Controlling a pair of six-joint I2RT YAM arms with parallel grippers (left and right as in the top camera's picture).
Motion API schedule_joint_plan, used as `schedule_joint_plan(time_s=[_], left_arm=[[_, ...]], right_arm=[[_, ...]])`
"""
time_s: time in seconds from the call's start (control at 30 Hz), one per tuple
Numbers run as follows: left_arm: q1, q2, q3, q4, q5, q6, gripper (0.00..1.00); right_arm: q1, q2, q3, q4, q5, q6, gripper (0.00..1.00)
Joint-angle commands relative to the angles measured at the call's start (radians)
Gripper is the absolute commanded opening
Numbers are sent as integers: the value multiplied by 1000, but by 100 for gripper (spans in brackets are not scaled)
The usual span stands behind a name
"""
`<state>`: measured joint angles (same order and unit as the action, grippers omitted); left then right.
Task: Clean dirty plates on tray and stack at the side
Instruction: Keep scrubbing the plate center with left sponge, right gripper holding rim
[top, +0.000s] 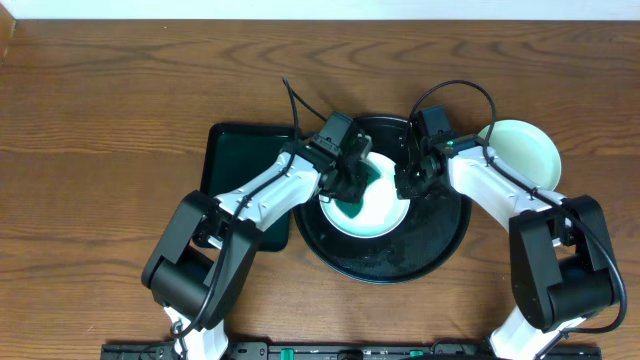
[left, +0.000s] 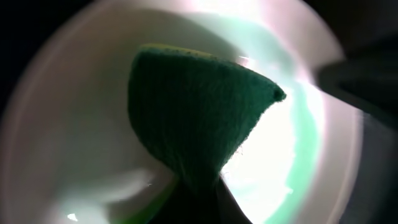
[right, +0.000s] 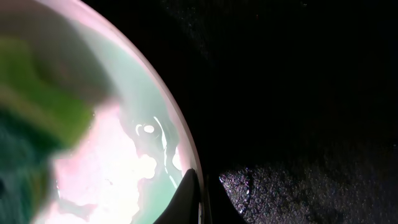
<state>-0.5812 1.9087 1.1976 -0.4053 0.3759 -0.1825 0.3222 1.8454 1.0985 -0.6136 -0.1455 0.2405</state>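
Now, on the tray (top: 440, 235), left fingers (top: 348, 178) pinch a sponge (left: 199, 106) in the plate (top: 385, 215), right fingers (right: 185, 202) its rim.

Brown wood-grain counter (top: 100, 100), round black tray (top: 440, 245) at its middle, dark green rectangular tray (top: 225, 160) just beside it, pale mint plate (top: 525, 150) by the opposite rim.

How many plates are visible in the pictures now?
2. One plate lies on the black tray, under the green sponge; the other stands on the table beside the tray. More may be hidden underneath.
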Motion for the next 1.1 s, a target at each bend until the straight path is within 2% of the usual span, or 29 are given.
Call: schedule_joint_plan(time_s=[0.0, 0.1, 0.33, 0.7, 1.07], left_arm=[[-9, -38, 24, 3, 145, 11, 8], [-9, -87, 27, 10, 100, 55, 7], [-9, -98, 15, 22, -204, 60, 7], [-2, -26, 1, 131, -212, 149, 7], [72, -25, 1, -8, -212, 149, 7]], right_arm=[[20, -1, -11, 1, -16, -10, 1], [20, -1, -11, 2, -16, -10, 1], [20, -1, -11, 1, -16, -10, 1], [20, -1, -11, 2, -16, -10, 1], [20, -1, -11, 2, -16, -10, 1]])
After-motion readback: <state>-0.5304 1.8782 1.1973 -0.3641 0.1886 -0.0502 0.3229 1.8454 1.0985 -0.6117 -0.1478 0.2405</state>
